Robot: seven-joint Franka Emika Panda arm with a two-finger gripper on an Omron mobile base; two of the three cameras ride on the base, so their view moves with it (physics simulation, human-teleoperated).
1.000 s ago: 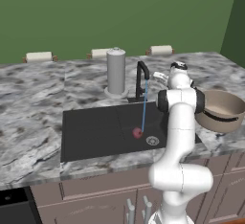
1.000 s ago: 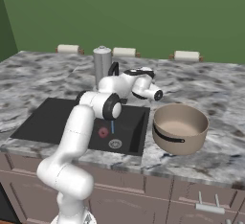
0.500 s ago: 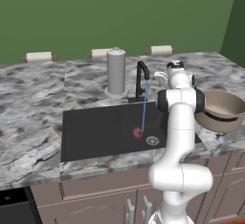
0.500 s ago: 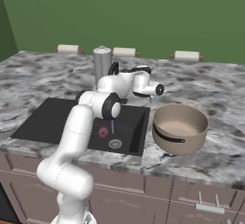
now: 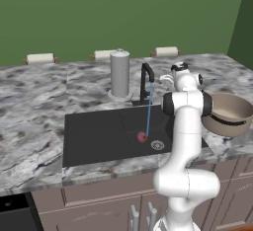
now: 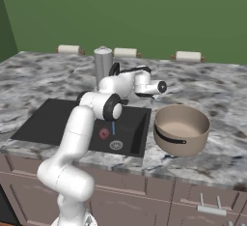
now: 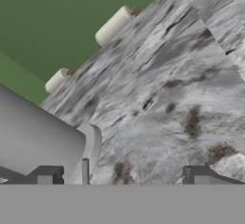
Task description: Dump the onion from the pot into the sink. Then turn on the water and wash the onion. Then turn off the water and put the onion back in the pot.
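The reddish onion (image 5: 142,136) lies in the black sink (image 5: 94,136) near the round drain, and it also shows as onion (image 6: 103,133). A thin blue stream of water (image 5: 148,110) falls from the black faucet (image 5: 146,82) just beside it. The tan pot (image 5: 227,114) stands upright on the counter right of the sink, with nothing visible inside pot (image 6: 182,127). My gripper (image 5: 178,68) hovers above the counter just right of the faucet, pointing toward the back wall. In the hand view the gripper (image 7: 122,177) is open with nothing between its fingertips.
A tall grey cylinder (image 5: 119,73) on a round base stands behind the sink, close on the hand's left (image 7: 38,137). Three paper rolls (image 5: 104,55) line the green back wall. Grey marbled counter (image 5: 29,101) spreads left of the sink.
The hand has turned and shifted slightly beside the faucet. The jaws stay open. Water keeps running just beside the onion, which has not moved.
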